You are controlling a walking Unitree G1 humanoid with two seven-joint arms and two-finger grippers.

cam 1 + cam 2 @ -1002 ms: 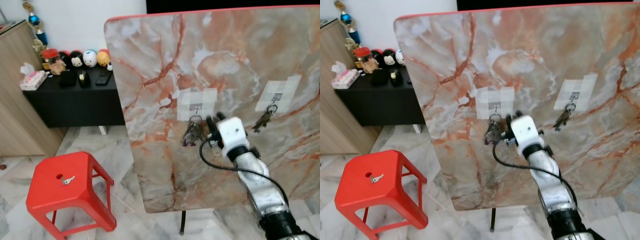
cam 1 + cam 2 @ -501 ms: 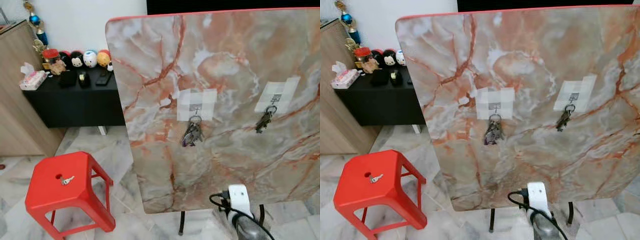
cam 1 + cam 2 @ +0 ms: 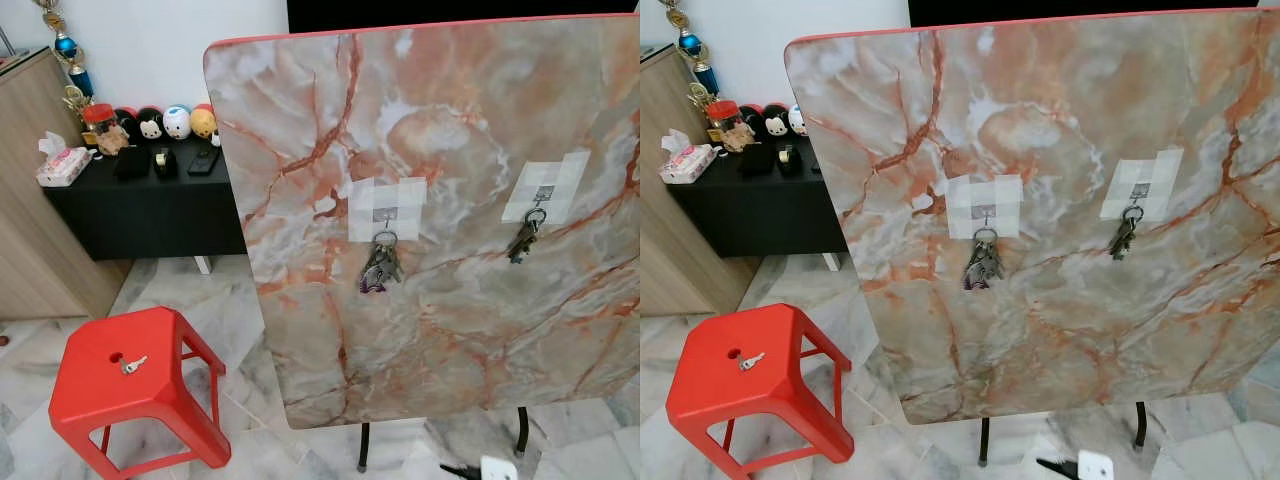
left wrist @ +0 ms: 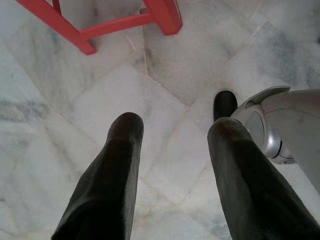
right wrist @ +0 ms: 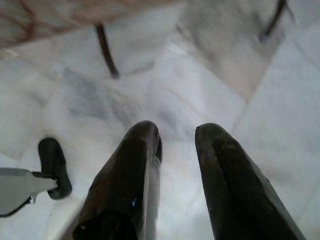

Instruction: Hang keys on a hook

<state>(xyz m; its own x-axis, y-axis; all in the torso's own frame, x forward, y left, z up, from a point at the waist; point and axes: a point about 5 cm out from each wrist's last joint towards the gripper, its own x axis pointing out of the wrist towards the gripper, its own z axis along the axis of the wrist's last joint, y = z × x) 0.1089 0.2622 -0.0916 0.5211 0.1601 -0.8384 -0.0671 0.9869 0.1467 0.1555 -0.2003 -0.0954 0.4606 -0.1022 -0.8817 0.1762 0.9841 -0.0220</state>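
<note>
Marble floor tiles run under an upended marble-look table (image 3: 450, 180) with two taped hooks. One bunch of keys (image 3: 379, 268) hangs from the left hook (image 3: 385, 215), another bunch (image 3: 522, 240) from the right hook (image 3: 543, 194), so two hangings look done. A single key (image 3: 132, 364) lies on the red stool (image 3: 130, 385), seemingly left to hang. Both arms hang low: left tool (image 4: 175, 150) and right tool (image 5: 175, 150) are each spread and empty.
</note>
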